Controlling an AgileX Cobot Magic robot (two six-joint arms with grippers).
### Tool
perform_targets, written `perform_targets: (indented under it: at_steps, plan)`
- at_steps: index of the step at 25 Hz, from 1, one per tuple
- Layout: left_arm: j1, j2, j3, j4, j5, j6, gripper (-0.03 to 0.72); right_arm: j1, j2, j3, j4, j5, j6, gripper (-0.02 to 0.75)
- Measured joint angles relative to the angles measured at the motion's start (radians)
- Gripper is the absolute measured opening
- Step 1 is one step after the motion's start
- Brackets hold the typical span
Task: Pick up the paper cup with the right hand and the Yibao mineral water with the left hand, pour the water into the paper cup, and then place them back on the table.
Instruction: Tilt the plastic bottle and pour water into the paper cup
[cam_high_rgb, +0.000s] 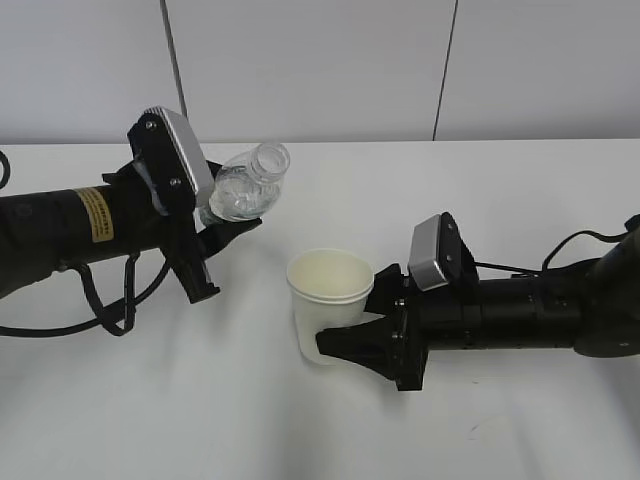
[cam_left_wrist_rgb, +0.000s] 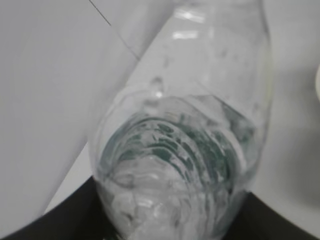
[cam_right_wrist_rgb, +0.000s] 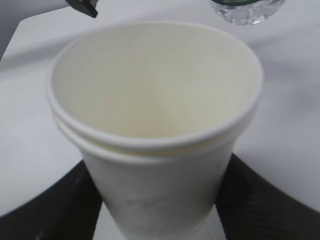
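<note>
My left gripper (cam_high_rgb: 218, 228), on the arm with the yellow sticker, is shut on the Yibao mineral water bottle (cam_high_rgb: 250, 182). It holds the bottle in the air, tilted, with the open mouth up and to the right. In the left wrist view the bottle (cam_left_wrist_rgb: 180, 150) fills the frame between the jaws, with water in it. My right gripper (cam_high_rgb: 338, 335) is shut on the white paper cup (cam_high_rgb: 328, 300), upright, at or just above the table (cam_high_rgb: 500, 190). The cup (cam_right_wrist_rgb: 155, 125) looks like two nested cups with a cream, dry-looking inside. The bottle is up and to the left of the cup, apart from it.
The bottle's base with its green label (cam_right_wrist_rgb: 247, 10) shows at the top of the right wrist view, beyond the cup. A black fingertip of the left gripper (cam_right_wrist_rgb: 82, 6) shows at top left. A white wall stands behind the table.
</note>
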Motion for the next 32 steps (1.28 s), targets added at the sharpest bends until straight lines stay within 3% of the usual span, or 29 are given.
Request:
perform_targets:
  at_steps: [11,19,26,32]
  plan:
    - [0.000,0.000,0.000,0.001,-0.004,0.253,0.375,0.043,0.000,-0.074,-0.086,0.000,0.078,0.512]
    - [0.000,0.000,0.000,-0.079,-0.078,0.466,0.375,0.043,0.000,-0.074,-0.112,0.002,0.098,0.512]
    - [0.000,0.000,0.000,-0.086,-0.098,0.563,0.375,0.043,0.000,-0.087,-0.129,-0.023,0.100,0.512]
    - [0.000,0.000,0.000,-0.113,-0.145,0.716,0.375,0.043,0.000,-0.091,-0.149,-0.028,0.100,0.512]
